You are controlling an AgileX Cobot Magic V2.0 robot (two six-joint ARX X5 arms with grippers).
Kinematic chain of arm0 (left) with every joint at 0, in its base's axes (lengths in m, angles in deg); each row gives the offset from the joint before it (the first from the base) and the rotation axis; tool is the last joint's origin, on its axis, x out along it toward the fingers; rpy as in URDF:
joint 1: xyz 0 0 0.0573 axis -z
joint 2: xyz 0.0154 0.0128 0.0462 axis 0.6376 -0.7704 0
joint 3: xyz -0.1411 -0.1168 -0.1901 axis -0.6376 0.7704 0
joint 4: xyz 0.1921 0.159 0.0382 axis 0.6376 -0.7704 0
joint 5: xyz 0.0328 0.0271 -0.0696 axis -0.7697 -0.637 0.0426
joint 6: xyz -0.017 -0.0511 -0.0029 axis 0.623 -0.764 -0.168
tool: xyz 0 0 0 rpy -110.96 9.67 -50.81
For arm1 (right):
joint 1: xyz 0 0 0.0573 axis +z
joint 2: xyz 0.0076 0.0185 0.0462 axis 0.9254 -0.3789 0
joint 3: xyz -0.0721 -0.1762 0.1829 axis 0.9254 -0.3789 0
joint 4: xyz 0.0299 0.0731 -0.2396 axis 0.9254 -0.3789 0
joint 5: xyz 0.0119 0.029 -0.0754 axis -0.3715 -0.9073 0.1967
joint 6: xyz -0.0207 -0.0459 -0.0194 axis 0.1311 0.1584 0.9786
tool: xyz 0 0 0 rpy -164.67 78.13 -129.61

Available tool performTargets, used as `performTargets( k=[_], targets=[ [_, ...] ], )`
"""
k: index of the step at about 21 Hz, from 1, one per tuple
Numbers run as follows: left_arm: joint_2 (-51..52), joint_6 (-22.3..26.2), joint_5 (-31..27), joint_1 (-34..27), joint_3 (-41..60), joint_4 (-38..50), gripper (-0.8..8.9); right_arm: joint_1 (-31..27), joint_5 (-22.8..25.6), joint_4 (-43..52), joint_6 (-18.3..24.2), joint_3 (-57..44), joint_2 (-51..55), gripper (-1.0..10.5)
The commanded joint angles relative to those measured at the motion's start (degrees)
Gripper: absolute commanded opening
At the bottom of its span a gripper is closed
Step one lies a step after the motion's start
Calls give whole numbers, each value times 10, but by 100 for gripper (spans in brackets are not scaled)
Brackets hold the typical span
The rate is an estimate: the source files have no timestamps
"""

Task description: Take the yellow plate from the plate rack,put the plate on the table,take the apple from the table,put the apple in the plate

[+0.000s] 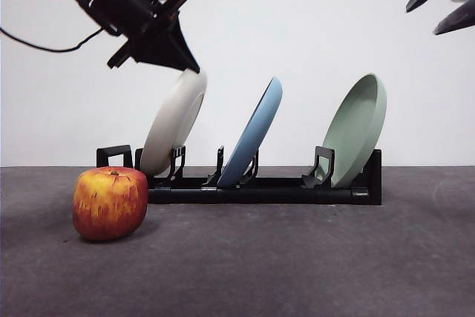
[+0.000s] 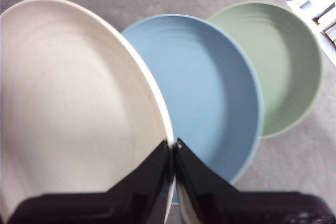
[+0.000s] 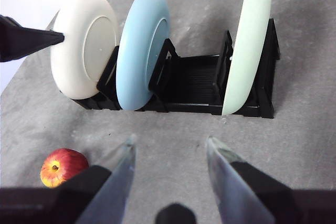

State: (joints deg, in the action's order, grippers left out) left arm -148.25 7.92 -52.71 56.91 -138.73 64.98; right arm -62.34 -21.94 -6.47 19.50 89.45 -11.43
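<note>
**Left end effector pinched on the rim of the yellow plate, plate not yet lifted from the rack**

Apple (image 1: 110,203): nearest item in the front view, lower left of the frame, resting on the bench (image 1: 297,265) just in front of the rack's left end. Untouched.

Plate rack (image 1: 267,187): long axis runs left to right across the middle of the front view. Three slots filled, left to right: yellow plate (image 1: 174,124), blue plate (image 1: 254,133), green plate (image 1: 360,128), all leaning the same way.

Left end effector (image 1: 194,70): enters from the upper left of the front view, jaws pressed together on the top rim of the yellow plate; its wrist view shows the rim nipped between the tips. Plate foot appears seated in its slot.

Right end effector (image 3: 168,148): jaws spread, holding nothing, upper right corner of the front view, facing the rack from well apart.

Judgement: the left arm is the nearer one; removal calls for an upward draw along the plate's lean, clear of the blue plate just beside it.
</note>
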Motion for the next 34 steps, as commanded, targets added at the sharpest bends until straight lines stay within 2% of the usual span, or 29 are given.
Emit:
performTargets(
  k=[1,4,9,10,12,14,15,17,21,23,30,34],
  targets=[
    [15,23,-3,10,-29,-24,-9,1,1,2,5,2,-2,225],
    [23,40,-4,21,-63,-65,-9,1,1,3,5,2,-2,225],
    [58,115,-8,68,-136,-213,-8,1,1,3,5,2,-2,225],
    [73,128,-23,86,-138,-240,-8,1,1,5,5,2,-2,225],
    [95,159,-99,135,-138,-291,-8,0,2,13,5,3,-2,225],
    [103,172,-175,196,-138,-328,-8,-2,4,13,5,16,-2,225],
    [103,176,-193,224,-137,-338,-8,-5,4,13,5,25,-2,225],
    [101,177,-212,278,-122,-330,-8,-12,4,12,5,53,-2,225],
    [94,162,-298,390,-67,-287,-8,-29,3,2,5,124,-2,225],
    [94,148,-307,422,-20,-244,-8,-35,3,-8,5,154,-2,225],
    [90,146,-309,449,129,-98,-9,-35,2,-24,5,190,-2,225],
    [69,147,-325,449,185,-49,-9,-35,2,-26,5,190,-2,225]
  ],
)
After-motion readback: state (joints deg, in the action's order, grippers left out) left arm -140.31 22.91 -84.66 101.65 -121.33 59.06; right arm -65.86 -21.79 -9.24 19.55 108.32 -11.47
